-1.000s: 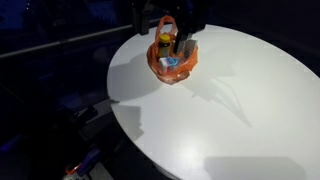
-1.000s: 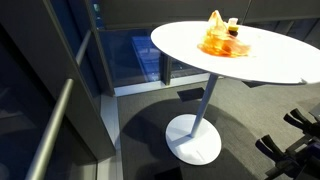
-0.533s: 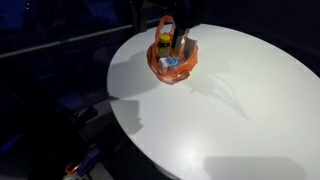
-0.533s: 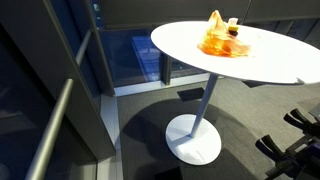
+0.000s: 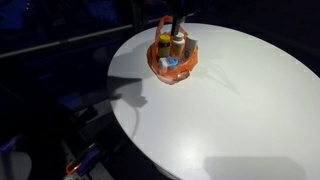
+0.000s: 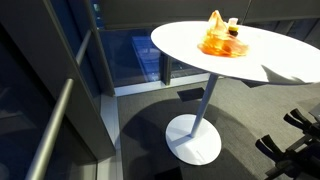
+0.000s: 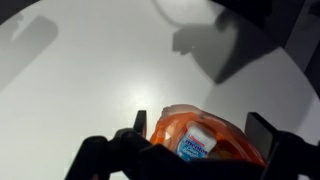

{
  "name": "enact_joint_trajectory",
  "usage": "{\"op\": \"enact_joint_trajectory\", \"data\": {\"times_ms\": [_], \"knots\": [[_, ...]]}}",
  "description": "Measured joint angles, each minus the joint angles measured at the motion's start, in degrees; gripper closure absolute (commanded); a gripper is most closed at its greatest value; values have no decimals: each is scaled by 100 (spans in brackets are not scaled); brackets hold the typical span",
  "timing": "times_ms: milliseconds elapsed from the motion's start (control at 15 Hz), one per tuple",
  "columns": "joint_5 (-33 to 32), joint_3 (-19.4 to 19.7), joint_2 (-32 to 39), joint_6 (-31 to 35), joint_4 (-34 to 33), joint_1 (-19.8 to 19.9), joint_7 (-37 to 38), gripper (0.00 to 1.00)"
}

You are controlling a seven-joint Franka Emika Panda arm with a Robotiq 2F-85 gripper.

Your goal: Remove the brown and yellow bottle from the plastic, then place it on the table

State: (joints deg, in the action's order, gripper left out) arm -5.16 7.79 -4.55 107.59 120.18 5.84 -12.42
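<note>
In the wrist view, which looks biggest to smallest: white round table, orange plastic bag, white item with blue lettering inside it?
1. White round table, filling most of the frame.
2. Orange plastic bag.
3. White item with blue lettering, partly hidden, so its size is unsure.

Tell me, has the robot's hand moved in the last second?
Yes. In an exterior view the hand has risen above the orange plastic bag, which stays put on the white table.
</note>
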Motion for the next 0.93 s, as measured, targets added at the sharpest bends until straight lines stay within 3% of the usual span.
{"op": "enact_joint_trajectory", "data": {"times_ms": [467, 933], "knots": [[0, -251, 1150, 529, -914, -149, 257, 0], [14, -485, 1732, 1075, -1366, -322, 468, 0]]}}
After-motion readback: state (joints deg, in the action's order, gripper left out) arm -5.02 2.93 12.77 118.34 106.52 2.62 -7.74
